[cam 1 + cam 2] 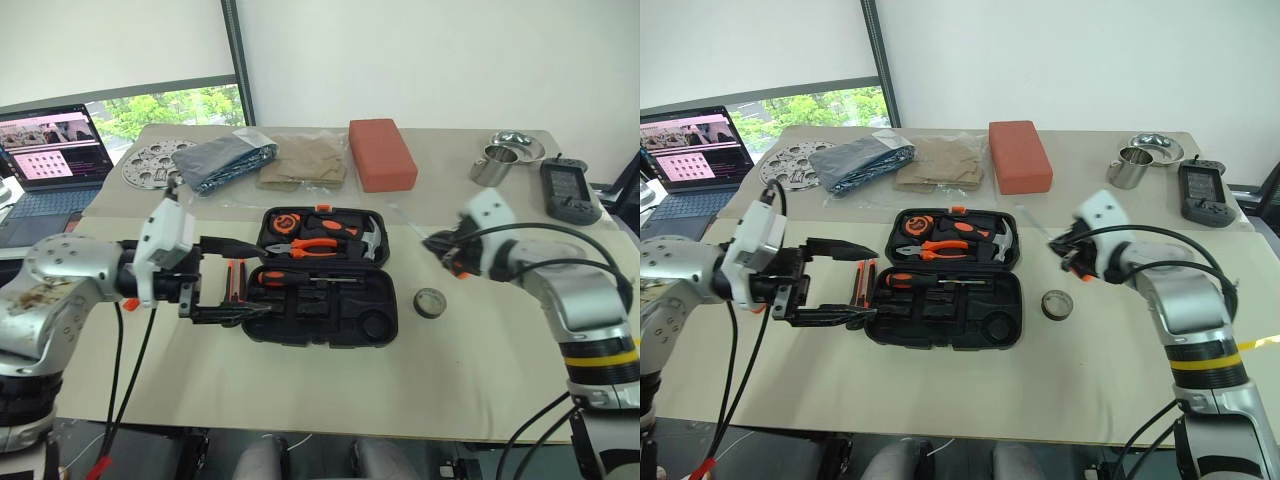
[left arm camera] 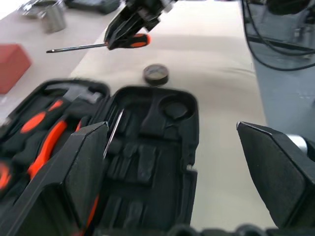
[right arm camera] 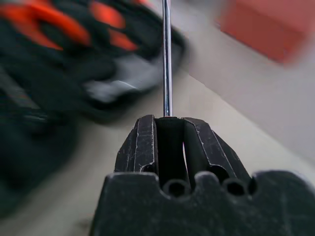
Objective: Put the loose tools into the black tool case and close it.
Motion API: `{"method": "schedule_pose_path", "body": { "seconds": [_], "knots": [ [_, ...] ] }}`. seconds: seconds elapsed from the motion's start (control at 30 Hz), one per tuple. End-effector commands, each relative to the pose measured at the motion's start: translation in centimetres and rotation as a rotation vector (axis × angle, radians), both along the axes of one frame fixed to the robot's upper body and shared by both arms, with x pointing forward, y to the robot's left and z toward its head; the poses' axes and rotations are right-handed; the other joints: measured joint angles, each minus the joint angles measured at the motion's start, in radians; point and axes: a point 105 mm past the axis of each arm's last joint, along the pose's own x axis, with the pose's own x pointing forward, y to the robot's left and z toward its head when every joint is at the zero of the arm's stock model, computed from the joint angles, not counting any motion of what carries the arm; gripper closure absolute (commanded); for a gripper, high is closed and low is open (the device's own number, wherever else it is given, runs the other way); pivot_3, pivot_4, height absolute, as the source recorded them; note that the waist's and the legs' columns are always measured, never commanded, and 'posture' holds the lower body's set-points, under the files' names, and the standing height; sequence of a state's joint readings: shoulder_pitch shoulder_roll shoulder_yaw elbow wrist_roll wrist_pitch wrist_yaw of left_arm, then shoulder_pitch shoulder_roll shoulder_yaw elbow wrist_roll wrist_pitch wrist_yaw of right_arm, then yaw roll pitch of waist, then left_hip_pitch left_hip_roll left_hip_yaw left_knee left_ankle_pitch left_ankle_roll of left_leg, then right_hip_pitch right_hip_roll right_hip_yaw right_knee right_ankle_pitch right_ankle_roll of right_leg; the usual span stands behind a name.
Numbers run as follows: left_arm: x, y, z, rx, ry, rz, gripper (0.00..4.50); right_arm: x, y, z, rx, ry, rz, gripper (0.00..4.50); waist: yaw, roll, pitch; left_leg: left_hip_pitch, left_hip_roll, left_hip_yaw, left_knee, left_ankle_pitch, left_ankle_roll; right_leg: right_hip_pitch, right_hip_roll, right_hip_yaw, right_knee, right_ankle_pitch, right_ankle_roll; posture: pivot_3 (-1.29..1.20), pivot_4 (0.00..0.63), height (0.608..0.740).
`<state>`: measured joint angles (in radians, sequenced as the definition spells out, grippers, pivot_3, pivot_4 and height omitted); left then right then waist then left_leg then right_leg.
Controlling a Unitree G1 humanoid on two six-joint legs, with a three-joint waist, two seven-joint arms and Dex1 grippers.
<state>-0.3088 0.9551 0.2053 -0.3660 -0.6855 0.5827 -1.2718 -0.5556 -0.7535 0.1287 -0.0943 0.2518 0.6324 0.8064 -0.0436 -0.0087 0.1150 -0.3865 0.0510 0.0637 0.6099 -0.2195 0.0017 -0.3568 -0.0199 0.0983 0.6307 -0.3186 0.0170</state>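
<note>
Right claw [image 3: 170, 142] grips screwdriver [image 2: 98, 45]; no legible writing.

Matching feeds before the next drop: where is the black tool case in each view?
Left eye view: black tool case, open, mid-table.
Right eye view: the same, mid-table.
Left wrist view: just beyond the black fingers.
Right wrist view: blurred, behind the screwdriver shaft.
Shared landmark: red-orange block.

A beige table [image 1: 300, 380] carries the open case [image 1: 320, 275], with tape [image 1: 431, 302] right of it and a red block [image 1: 380, 153], folded cloths [image 1: 265, 160] and steel cups [image 1: 505, 155] behind it.
</note>
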Motion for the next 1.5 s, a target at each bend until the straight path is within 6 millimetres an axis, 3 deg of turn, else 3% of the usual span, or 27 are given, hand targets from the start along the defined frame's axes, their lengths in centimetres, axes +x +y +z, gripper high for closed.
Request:
{"method": "schedule_pose_path", "body": {
  "seconds": [0.03, 0.27, 0.53, 0.97, 1.23, 1.27, 1.3, 1.5],
  "knots": [
    [-0.5, 1.5, 0.7, 0.019, -0.033, 0.064, 0.0, -1.2, 3.0, 0.3, -0.117, -0.058, 0.268, 4.05, 0.003, 0.0, 0.001, 0.0, 0.0, 0.0, 0.0, 0.0, 0.0, 0.0, -0.001, 0.0, 0.0, 0.0, 0.0, 0.0, 0.15, 0.74],
    [-1.8, 2.8, 0.6, 0.033, -0.034, 0.157, 0.0, -1.4, 7.6, -1.6, -0.186, -0.012, 0.481, 4.05, 0.004, -0.001, 0.001, 0.0, -0.001, 0.001, 0.002, 0.0, 0.0, 0.0, -0.004, -0.001, 0.001, 0.0, 0.0, 0.0, 0.15, 0.74],
    [-2.5, 2.9, 0.5, 0.031, -0.031, 0.181, 0.0, -1.2, 9.4, -2.5, -0.167, 0.032, 0.509, 4.05, 0.005, -0.001, 0.001, 0.001, -0.001, 0.001, 0.001, 0.0, 0.0, 0.0, -0.005, -0.002, 0.002, 0.001, -0.001, 0.0, 0.15, 0.74],
    [-2.1, 2.8, 0.6, 0.037, -0.035, 0.178, 0.0, -1.1, 9.4, -4.5, -0.224, 0.048, 0.57, 4.05, 0.0, -0.001, 0.001, 0.003, -0.001, 0.001, 0.001, 0.0, 0.0, 0.0, -0.004, -0.002, 0.004, 0.001, -0.002, 0.0, 0.15, 0.74],
    [-1.9, 2.8, 0.6, 0.043, -0.036, 0.171, 0.0, -0.7, 9.8, -4.4, -0.218, 0.013, 0.577, 4.05, 0.0, -0.001, 0.001, 0.004, -0.001, 0.001, 0.001, 0.0, 0.0, 0.001, -0.005, -0.002, 0.005, 0.001, -0.002, 0.0, 0.15, 0.74],
    [-1.9, 2.8, 0.6, 0.043, -0.036, 0.17, 0.0, -0.7, 9.8, -4.4, -0.221, 0.007, 0.579, 3.03, 0.0, -0.001, 0.001, 0.004, -0.001, 0.001, 0.001, 0.0, 0.0, 0.001, -0.005, -0.002, 0.005, 0.001, -0.002, 0.0, 0.15, 0.74],
    [-1.9, 2.7, 0.6, 0.043, -0.036, 0.169, 0.0, -0.7, 9.8, -4.5, -0.222, 0.006, 0.58, 2.84, 0.0, -0.001, 0.001, 0.004, -0.001, 0.001, 0.001, 0.0, 0.0, 0.001, -0.005, -0.002, 0.006, 0.001, -0.002, 0.0, 0.15, 0.74],
    [-2.0, 2.8, 0.6, 0.043, -0.035, 0.165, 0.0, -0.6, 9.8, -3.8, -0.196, -0.032, 0.578, 0.73, 0.0, -0.001, 0.001, 0.005, -0.001, 0.001, 0.001, 0.0, 0.0, 0.0, -0.005, -0.002, 0.009, 0.001, -0.002, 0.0, 0.15, 0.74]
  ]
}}
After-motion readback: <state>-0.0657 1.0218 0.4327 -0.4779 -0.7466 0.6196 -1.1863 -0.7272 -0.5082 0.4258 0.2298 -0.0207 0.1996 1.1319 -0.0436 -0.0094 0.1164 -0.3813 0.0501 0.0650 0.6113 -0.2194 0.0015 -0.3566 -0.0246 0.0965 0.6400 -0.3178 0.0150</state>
